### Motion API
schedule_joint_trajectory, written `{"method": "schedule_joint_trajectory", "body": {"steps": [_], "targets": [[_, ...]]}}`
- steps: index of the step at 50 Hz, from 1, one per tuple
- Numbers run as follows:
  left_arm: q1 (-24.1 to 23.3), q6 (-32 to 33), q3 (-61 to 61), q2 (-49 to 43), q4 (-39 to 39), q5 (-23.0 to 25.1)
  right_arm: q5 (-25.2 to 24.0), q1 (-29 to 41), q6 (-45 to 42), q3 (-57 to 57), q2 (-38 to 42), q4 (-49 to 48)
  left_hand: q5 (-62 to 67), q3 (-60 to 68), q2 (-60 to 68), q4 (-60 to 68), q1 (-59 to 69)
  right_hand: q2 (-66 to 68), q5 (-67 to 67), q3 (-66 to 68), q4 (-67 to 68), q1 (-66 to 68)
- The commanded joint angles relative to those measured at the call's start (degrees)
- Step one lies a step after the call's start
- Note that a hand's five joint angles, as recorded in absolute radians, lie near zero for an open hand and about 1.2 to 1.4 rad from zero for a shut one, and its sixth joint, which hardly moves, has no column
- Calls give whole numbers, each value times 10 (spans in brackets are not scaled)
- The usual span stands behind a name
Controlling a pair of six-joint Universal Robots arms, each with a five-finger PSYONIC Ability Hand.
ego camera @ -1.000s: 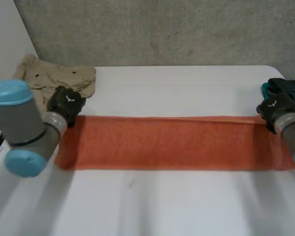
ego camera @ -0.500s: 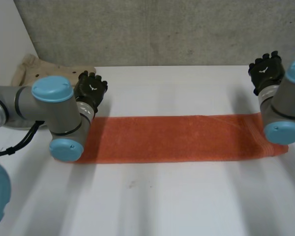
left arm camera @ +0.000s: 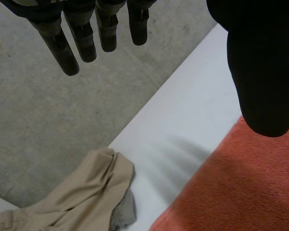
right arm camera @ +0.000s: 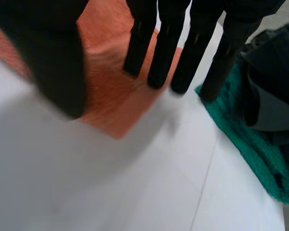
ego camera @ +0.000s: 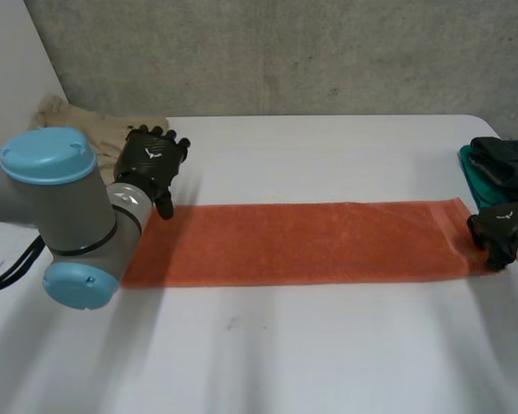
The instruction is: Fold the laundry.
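Note:
A long orange towel lies flat across the table, left to right. My left hand hovers at its far left corner. In the left wrist view the fingers are straight and spread from the thumb, holding nothing, with the towel below the thumb. My right hand is at the towel's right end. Its fingers hang straight over the towel's corner, apart from the thumb and gripping nothing.
Beige trousers lie crumpled at the back left. A folded green towel with a dark garment on it sits at the right edge, close beside my right hand. The white table spreads out in front.
My right hand has come down from the table's far right to the towel's right end. My left hand has stayed by the far left corner while its arm swung leftward.

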Motion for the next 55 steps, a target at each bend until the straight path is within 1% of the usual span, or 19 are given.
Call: {"method": "schedule_joint_trajectory", "body": {"steps": [1, 3, 5, 9, 14, 15, 19, 20, 25, 32, 35, 38, 39, 41, 45, 47, 50, 52, 55], "targets": [[-2, 1, -4, -5, 1, 2, 84, -14, 4, 1, 21, -58, -28, -20, -20, -16, -8, 251, 267, 267, 268, 255], [-2, 1, -7, 2, 0, 2, 145, -30, 8, 5, 12, -88, -28, -20, -20, -16, -8, 251, 267, 267, 268, 255], [-1, 1, -11, 6, 1, 2, 163, -42, -4, 15, -11, -116, -28, -20, -20, -16, -8, 251, 267, 267, 268, 255], [2, 0, -23, 32, 1, 3, 153, -76, -92, 23, -64, -139, -28, -20, -20, -16, -8, 251, 267, 267, 268, 255], [2, -1, -43, 55, 1, 3, 129, -77, -167, 13, -72, -161, -28, -20, -20, -16, -8, 251, 267, 267, 268, 255], [2, -1, -46, 60, 1, 3, 117, -61, -167, 11, -75, -170, -28, -20, -20, -16, -8, 251, 267, 267, 268, 255], [3, -8, -59, 75, 1, 3, 48, 77, -162, 7, -84, -221, -28, -20, -20, -16, -8, 251, 267, 267, 268, 255], [4, -11, -62, 78, 1, 3, 15, 129, -162, 7, -88, -251, -28, -20, -20, -16, -8, 251, 267, 267, 268, 255], [5, -33, -73, 95, 1, 4, -67, 272, -165, 10, -80, -319, -28, -20, -20, -16, -8, 251, 267, 267, 268, 255], [5, -39, -97, 104, 2, 4, -121, 444, -183, -18, 43, -319, -28, -20, -20, -16, -8, 251, 267, 267, 268, 255], [5, -40, -104, 104, 4, 4, -120, 477, -191, -23, 67, -313, -28, -20, -20, -16, -8, 251, 267, 267, 268, 255], [5, -40, -107, 103, 5, 4, -113, 475, -192, -20, 71, -305, -28, -20, -20, -16, -8, 221, 237, 238, 238, 225], [5, -40, -107, 103, 6, 5, -103, 472, -187, -16, 66, -294, -28, -20, -20, -16, -8, -72, -56, -55, -55, -68], [4, -40, -107, 102, 9, 5, -85, 466, -181, -10, 60, -281, -28, -20, -20, -16, -8, -449, -433, -433, -432, -445], [2, -39, -105, 102, 11, 5, -18, 442, -118, 19, 4, -260, -28, -20, -20, -16, -8, -449, -433, -433, -432, -445], [-1, -39, -102, 102, 12, 5, 10, 397, -38, 44, -61, -247, -28, -20, -20, -16, -8, -449, -433, -433, -432, -445], [-3, -40, -100, 102, 13, 5, 17, 342, 66, 77, -101, -203, -28, -20, -20, -16, -8, -449, -433, -433, -432, -445], [-5, -40, -100, 101, 13, 6, 10, 315, 113, 94, -99, -150, -28, -20, -20, -16, -8, -449, -433, -433, -432, -445], [-12, -40, -101, 99, 13, 7, 23, 283, 107, 111, -83, -103, -28, -20, -20, -16, -8, -449, -433, -433, -432, -445]]}}
